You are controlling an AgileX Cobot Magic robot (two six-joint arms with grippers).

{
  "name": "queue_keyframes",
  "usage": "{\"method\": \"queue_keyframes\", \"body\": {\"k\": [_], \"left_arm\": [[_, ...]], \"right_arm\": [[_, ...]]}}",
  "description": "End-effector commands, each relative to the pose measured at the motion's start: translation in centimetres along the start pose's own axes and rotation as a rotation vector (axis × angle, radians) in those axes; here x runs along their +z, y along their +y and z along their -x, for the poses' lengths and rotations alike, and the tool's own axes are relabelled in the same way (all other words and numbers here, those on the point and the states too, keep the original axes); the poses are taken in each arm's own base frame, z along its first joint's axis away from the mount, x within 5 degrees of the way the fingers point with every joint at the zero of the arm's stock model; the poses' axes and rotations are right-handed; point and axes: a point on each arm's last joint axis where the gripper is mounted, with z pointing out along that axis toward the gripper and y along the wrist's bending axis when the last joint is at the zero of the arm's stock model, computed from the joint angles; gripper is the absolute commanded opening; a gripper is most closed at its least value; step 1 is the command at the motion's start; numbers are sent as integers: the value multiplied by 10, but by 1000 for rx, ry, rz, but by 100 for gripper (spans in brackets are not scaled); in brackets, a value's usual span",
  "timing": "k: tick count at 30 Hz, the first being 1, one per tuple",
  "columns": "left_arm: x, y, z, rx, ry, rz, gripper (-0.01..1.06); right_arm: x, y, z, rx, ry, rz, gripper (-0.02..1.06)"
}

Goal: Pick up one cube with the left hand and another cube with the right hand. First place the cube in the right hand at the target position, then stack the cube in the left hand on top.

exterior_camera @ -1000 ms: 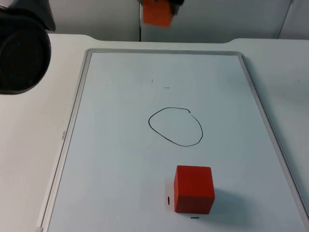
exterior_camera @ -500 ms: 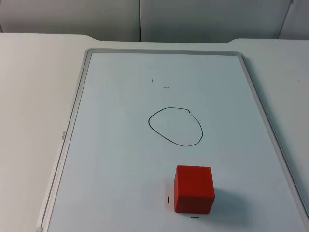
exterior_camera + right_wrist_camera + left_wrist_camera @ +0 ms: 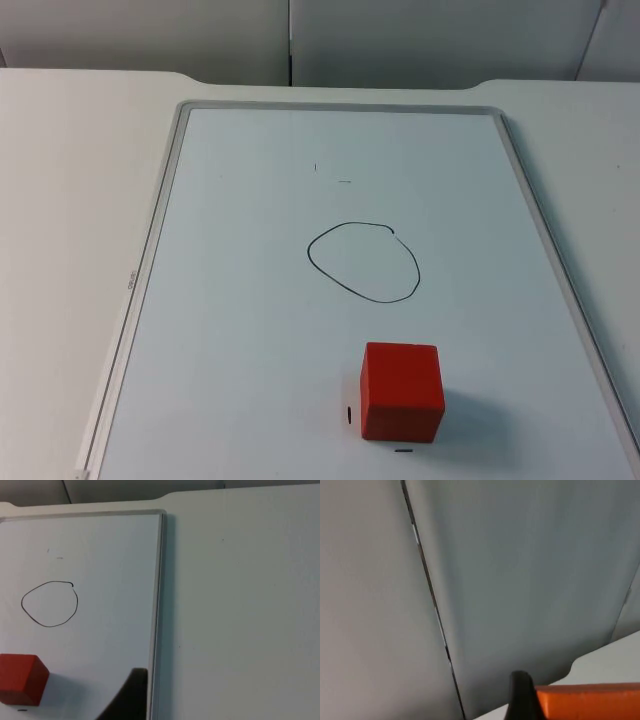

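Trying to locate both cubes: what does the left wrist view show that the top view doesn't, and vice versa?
Left wrist view: the orange cube held in the left gripper, against its black fingertip. Top view: the red cube on the whiteboard, nearer the camera than the drawn circle. Shared: the grey partition wall and the white table.

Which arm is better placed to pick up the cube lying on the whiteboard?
Right, probably. The left gripper already holds an orange cube, and the right wrist view looks onto the red cube near the circle.
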Motion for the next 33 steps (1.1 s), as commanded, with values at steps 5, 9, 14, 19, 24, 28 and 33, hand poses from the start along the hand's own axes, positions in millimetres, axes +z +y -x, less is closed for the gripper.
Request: {"method": "queue_keyframes", "body": {"k": [5, 9, 14, 19, 24, 28, 33], "left_arm": [[-37, -5, 16, 37, -62, -122, 19], [-32, -9, 6, 84, 28, -115, 19], [-15, -12, -31, 164, 243, -111, 19], [-12, -6, -91, 233, 484, -61, 19], [-36, 0, -131, 202, 450, -67, 19], [-67, 6, -174, 179, 455, -83, 19], [-104, 14, -226, 98, 420, -87, 19]], "right_arm": [[0, 0, -1, -11, -4, 22, 104], [0, 0, -1, -11, -4, 22, 104], [0, 0, -1, -11, -4, 22, 104], [0, 0, -1, -11, -4, 22, 104], [0, 0, -1, -11, -4, 22, 104], [0, 0, -1, -11, -4, 22, 104], [0, 0, -1, -11, -4, 22, 104]]}}
